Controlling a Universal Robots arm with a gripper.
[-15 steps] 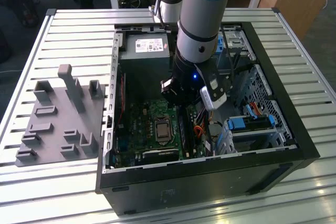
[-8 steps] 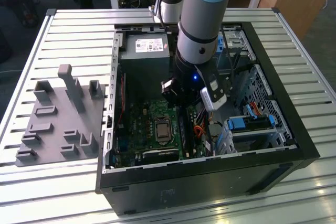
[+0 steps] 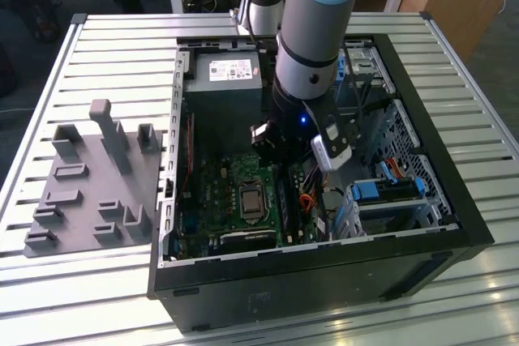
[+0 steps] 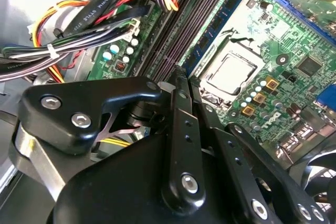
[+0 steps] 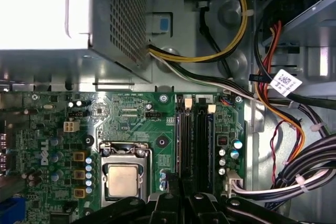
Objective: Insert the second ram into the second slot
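Observation:
My gripper (image 4: 178, 73) hangs inside the open computer case (image 3: 422, 192), just above the end of the dark memory slots (image 4: 181, 32). Its black fingers (image 4: 181, 129) are pressed together, and I see nothing between them. A thin blue ram stick (image 4: 223, 17) with dark chips stands seated in the slot next to the processor socket (image 4: 228, 72). I cannot tell whether it is the second ram. In the first wrist view the gripper (image 5: 181, 196) sits over the two long slots (image 5: 195, 137), right of the processor (image 5: 122, 179).
Bundled cables (image 5: 294, 177) and yellow, red and orange wires (image 4: 84, 19) crowd one side of the slots. The power supply (image 3: 223, 79) and the drive bay with light-blue latches (image 3: 389, 192) flank the arm (image 3: 312, 62). A grey fixture (image 3: 89, 184) lies on the slatted table at the exterior view's left.

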